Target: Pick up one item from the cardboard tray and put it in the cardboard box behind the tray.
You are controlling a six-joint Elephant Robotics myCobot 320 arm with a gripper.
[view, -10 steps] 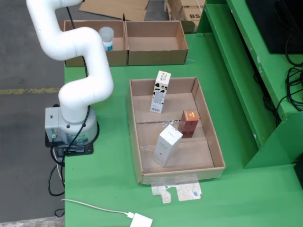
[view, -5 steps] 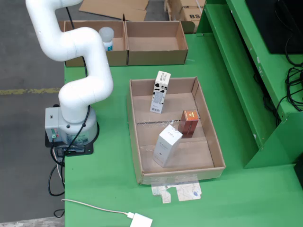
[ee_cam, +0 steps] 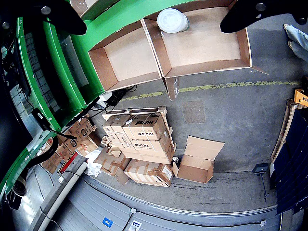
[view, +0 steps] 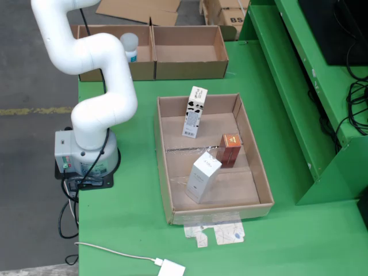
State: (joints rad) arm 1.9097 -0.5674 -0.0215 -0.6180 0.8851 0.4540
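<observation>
In the view from above, the cardboard tray [view: 163, 167] holds three items: a tall white box with black print [view: 194, 112] at the back, a small brown box [view: 230, 149] on the right, and a white box [view: 203, 176] leaning at the front. Behind it stand two cardboard boxes: an empty one [view: 187, 53] and one [view: 115, 72] holding a white-capped bottle [view: 129, 46]. The white arm [view: 98, 86] rises out of the top of this view, so the gripper is hidden there. In the view that rides on the gripper, my gripper [ee_cam: 151, 12] is open and empty, above both boxes.
A white adapter with its cable [view: 171, 268] lies at the table's front edge, and paper scraps [view: 215, 234] lie before the tray. A green shelf frame [view: 299, 86] runs along the right. Stacked cartons [ee_cam: 139, 139] sit on the floor beyond the table.
</observation>
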